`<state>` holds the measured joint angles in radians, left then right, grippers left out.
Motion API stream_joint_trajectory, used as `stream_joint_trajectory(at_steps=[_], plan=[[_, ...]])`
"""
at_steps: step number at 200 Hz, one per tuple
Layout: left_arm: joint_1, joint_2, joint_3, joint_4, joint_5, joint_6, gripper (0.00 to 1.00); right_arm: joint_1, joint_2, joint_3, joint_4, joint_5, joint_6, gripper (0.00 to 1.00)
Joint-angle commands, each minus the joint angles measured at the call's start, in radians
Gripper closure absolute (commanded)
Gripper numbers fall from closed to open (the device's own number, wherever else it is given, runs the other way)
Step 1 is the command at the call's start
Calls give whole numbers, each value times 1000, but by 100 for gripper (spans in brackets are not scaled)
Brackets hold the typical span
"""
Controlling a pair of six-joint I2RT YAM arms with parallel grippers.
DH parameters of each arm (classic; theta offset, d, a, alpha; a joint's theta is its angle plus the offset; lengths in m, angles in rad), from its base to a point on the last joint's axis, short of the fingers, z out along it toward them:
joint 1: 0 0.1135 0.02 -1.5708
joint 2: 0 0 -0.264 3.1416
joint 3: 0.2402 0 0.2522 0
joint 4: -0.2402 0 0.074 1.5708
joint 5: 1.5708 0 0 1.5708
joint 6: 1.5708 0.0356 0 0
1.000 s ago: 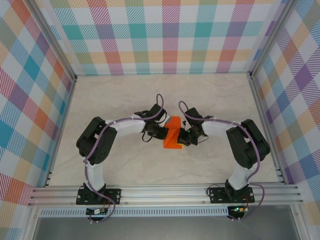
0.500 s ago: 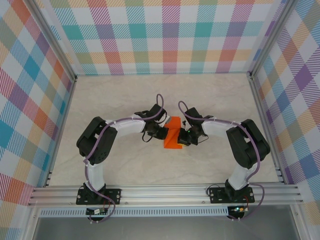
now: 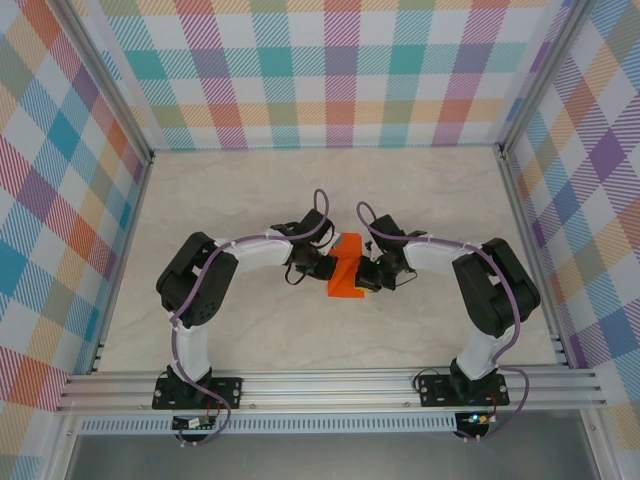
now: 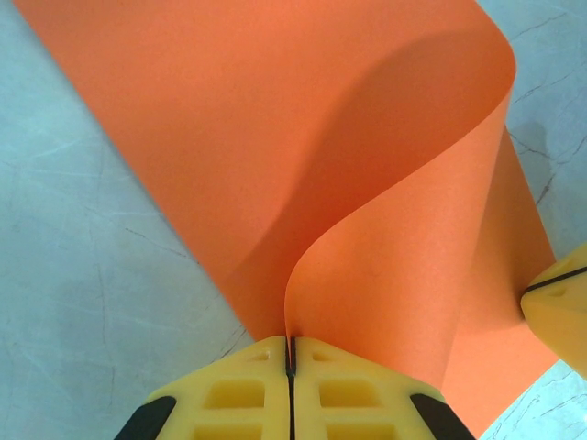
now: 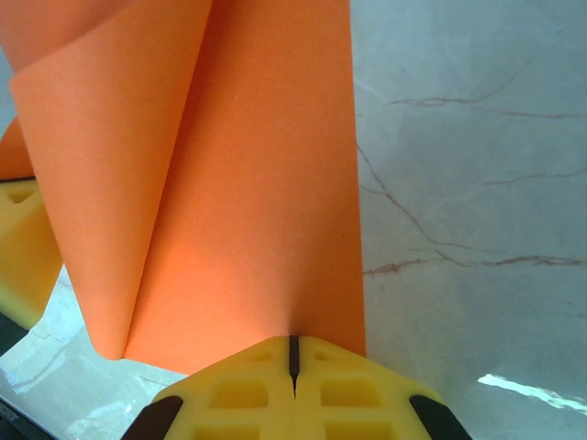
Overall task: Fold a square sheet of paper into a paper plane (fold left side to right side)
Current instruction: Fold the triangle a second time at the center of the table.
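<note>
Two arms, one sheet. One thin, bright orange square sheet of paper (image 3: 346,275) sits mid-way across the pale marbled tabletop (image 3: 250,200), between your two grippers. Your left gripper (image 4: 291,356) has its two yellow pads (image 4: 238,396) clenched on one raised edge of the sheet. Your right gripper (image 5: 293,353) is shut and pressing down on the sheet by its near right corner. The sheet bows upward in one loose curl.

One square sheet of paper (image 3: 346,272), bright orange and partly curled up, lies mid-desk (image 3: 250,190) between two arms. At its left edge is the left gripper (image 3: 320,266), at its right edge the right gripper (image 3: 368,278); both touch it. Pale marbled desk; plaid walls (image 3: 340,70) on three sides; aluminium rail (image 3: 330,388) at the near edge.
</note>
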<state>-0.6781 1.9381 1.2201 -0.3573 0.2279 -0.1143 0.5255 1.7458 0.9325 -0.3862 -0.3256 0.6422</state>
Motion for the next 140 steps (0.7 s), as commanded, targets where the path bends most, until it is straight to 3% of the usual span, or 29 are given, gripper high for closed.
stream_joint_trajectory(at_steps=[1, 61, 140], plan=[[1, 10, 0, 1, 13, 10, 94, -14, -37, 12, -2, -35, -13, 98], [-3, 6, -4, 5, 13, 7, 94, -31, -10, 49, 170, -159, 89, 98], [-8, 3, -2, -4, 2, 8, 94, 2, 96, 140, 180, -178, 94, 98]])
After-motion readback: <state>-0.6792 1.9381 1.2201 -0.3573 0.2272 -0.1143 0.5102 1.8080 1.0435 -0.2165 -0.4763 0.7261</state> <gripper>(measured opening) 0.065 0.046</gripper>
